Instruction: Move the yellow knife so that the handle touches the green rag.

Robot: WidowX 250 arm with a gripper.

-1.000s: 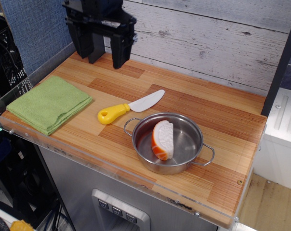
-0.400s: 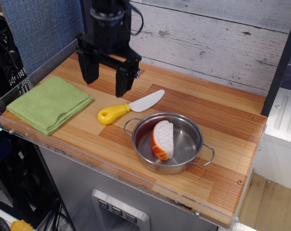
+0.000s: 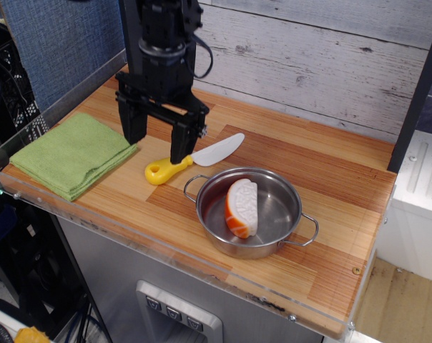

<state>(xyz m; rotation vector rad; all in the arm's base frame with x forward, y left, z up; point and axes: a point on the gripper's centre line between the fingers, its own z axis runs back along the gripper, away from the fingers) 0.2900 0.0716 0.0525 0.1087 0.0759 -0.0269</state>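
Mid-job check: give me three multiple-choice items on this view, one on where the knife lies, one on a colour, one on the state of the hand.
1. Where does the yellow knife lie?
A. On the wooden table, between the green rag and the pot
B. Inside the pot
C. On top of the green rag

2. What colour is the handle?
A. Red
B. Yellow
C. Black

3. How is the hand?
A. Shut on the knife
B. Shut on the rag
C. Open, fingers spread above the handle

Answers:
1. A: it lies flat on the table, with the green rag to one side and the pot to the other.
2. B: the thick end is yellow, the blade white.
3. C: a clear gap separates the fingers, which hold nothing.
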